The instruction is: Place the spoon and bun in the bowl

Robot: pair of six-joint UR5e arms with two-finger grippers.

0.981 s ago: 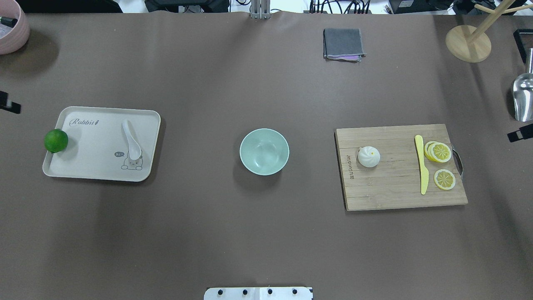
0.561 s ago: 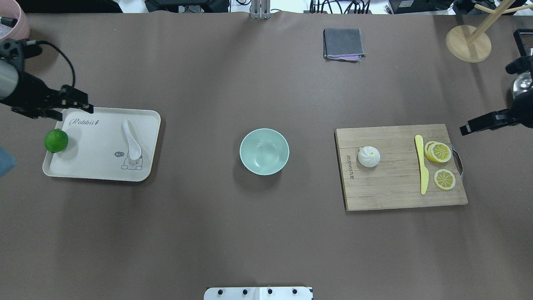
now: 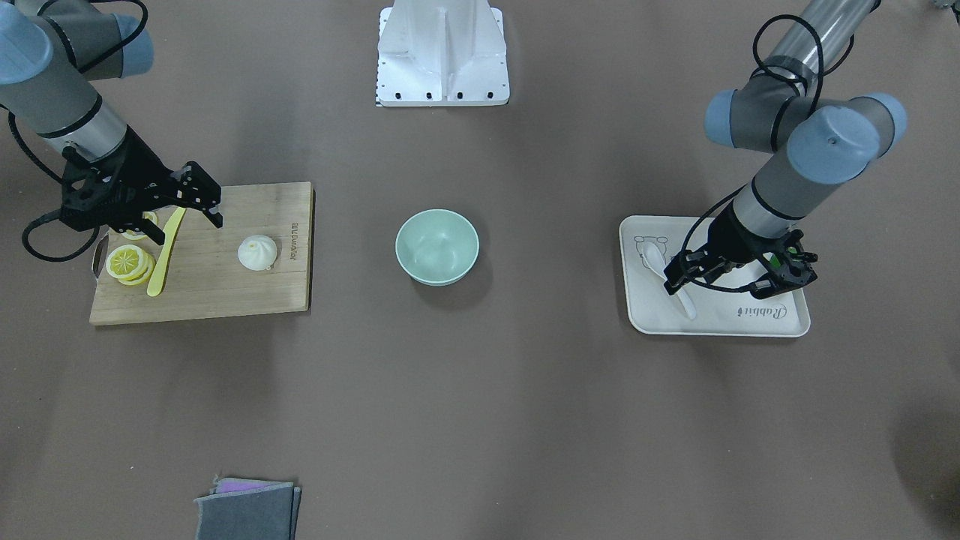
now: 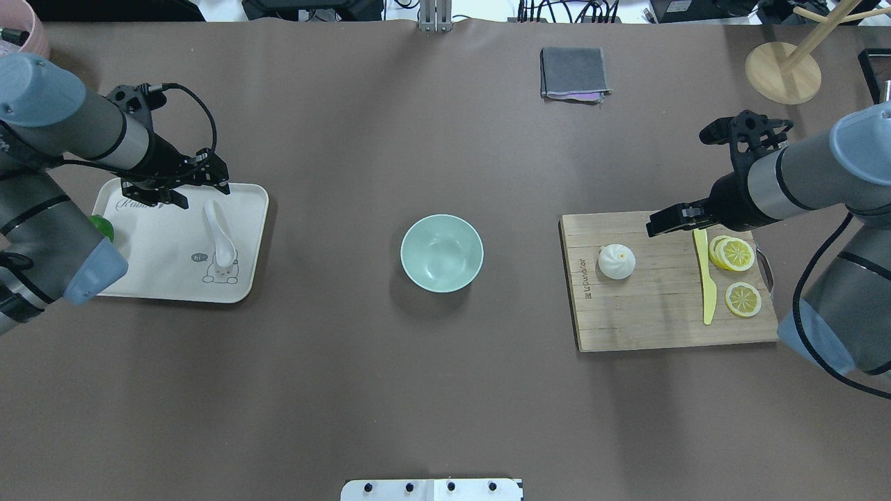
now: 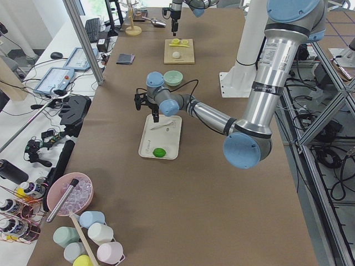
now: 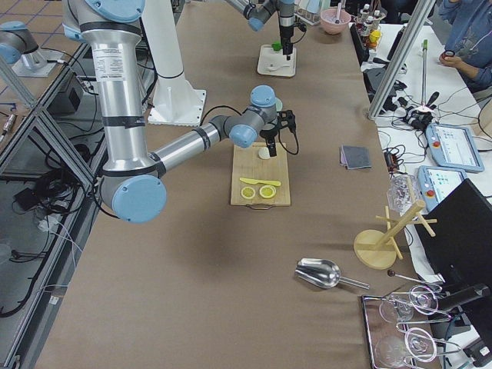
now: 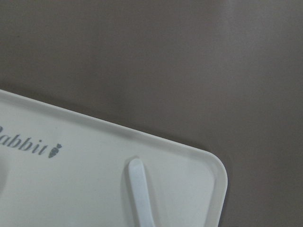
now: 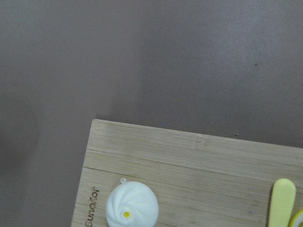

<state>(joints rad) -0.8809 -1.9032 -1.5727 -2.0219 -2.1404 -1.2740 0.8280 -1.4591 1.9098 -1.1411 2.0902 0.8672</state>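
1. One second back, already partly in view; now brought in with left gripper [image 4: 204,195] spread wide, empty, over the tray's [image 4: 160,282] far edge beside the spoon's [image 4: 220,240] handle.
2. Same with right gripper [image 3: 189,225]: open, empty, over the cutting board's [image 4: 654,323] far edge near the bun [image 4: 617,261].
3. Likely ready for both pickups; mint bowl [image 4: 418,240] centred, unfilled.

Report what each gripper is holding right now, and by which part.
Nothing is held. The left gripper hangs open over the tray near the spoon; the right gripper hangs open over the cutting board near the bun.
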